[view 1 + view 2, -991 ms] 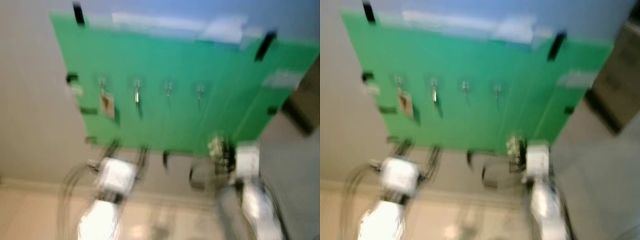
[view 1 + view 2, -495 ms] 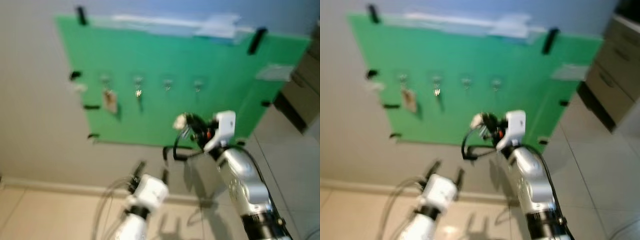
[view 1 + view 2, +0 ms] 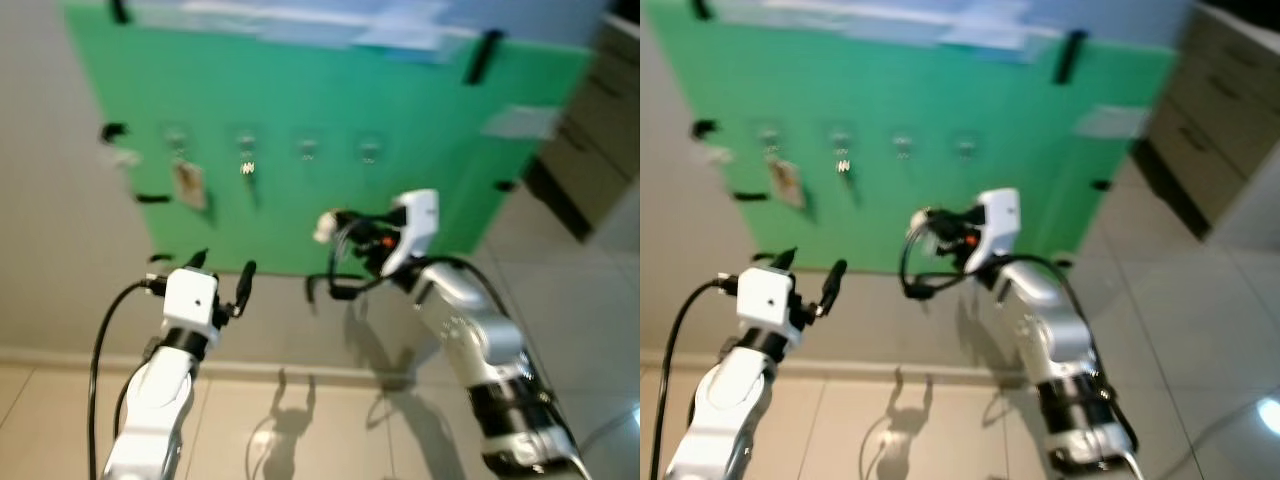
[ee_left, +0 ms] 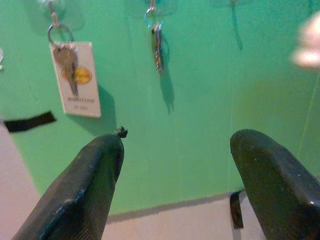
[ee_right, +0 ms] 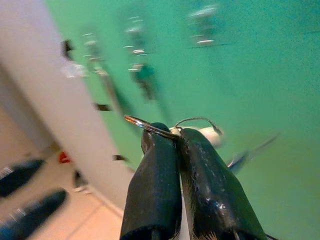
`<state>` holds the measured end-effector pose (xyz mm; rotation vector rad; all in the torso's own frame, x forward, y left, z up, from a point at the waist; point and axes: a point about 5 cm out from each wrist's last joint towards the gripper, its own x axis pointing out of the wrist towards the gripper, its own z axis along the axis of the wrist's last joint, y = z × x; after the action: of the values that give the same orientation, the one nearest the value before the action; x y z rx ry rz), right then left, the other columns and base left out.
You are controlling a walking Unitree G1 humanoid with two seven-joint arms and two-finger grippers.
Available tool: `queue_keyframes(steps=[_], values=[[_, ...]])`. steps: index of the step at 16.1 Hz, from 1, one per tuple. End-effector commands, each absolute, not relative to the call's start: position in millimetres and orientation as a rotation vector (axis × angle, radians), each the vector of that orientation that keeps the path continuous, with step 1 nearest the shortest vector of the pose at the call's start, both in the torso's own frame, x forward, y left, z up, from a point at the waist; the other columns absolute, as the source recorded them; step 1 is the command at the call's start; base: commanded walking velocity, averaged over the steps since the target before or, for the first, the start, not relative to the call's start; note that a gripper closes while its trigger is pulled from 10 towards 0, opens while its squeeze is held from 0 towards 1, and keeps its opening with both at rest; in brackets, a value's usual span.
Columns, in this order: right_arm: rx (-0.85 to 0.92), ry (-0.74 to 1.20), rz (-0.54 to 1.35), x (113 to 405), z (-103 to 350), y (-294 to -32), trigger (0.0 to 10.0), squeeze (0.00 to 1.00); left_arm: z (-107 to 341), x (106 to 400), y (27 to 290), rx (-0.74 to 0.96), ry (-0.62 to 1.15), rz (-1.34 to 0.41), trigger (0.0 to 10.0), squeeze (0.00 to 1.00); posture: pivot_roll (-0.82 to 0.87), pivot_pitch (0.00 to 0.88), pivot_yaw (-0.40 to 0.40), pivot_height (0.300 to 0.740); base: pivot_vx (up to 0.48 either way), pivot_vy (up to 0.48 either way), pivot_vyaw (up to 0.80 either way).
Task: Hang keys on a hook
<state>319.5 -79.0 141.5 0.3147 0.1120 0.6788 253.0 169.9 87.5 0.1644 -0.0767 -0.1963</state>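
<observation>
Left tool (image 3: 222, 277) has moved sideways, fingers apart | right tool (image 5: 176, 136) clamps key ring (image 5: 150, 126) near green board (image 3: 420, 120)

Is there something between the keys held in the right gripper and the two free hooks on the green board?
Nothing visible blocks the way. The right gripper holds the key ring in front of the green board, below the two free hooks, with open space between.

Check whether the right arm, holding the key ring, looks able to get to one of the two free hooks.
Probably yes: the right gripper, shut on the key ring, sits just below the free hooks with only bare green board between.
</observation>
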Motion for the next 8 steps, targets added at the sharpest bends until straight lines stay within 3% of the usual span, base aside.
queue_keyframes(steps=[1,2,4,6,8], values=[[0.319,0.105,0.636,320.5,146.1,-92.1,0.0,0.0,78.9,248.5,163.0,0.139,-0.052,-0.219,10.0,0.0,0.07,0.0,-0.072,0.74,0.0,0.0,0.0],[0.319,0.105,0.636,320.5,146.1,-92.1,0.0,0.0,78.9,248.5,163.0,0.139,-0.052,-0.219,10.0,0.0,0.07,0.0,-0.072,0.74,0.0,0.0,0.0],[0.112,0.083,0.353,286.1,121.8,-149.4,0.0,0.0,63.8,220.1,175.7,0.07,0.049,-0.159,10.0,0.0,0.07,0.0,-0.072,0.74,0.0,0.0,0.0],[-0.063,0.075,0.123,239.2,102.9,-186.3,0.0,0.0,60.6,213.9,177.1,0.051,0.09,-0.162,10.0,0.0,0.05,0.0,-0.06,0.74,0.0,0.0,0.0],[-0.054,0.098,0.047,216.9,93.5,-190.8,0.0,0.0,63.2,214.6,176.9,0.103,0.065,-0.204,10.0,0.0,0.03,0.0,-0.044,0.74,0.0,0.0,0.0]])
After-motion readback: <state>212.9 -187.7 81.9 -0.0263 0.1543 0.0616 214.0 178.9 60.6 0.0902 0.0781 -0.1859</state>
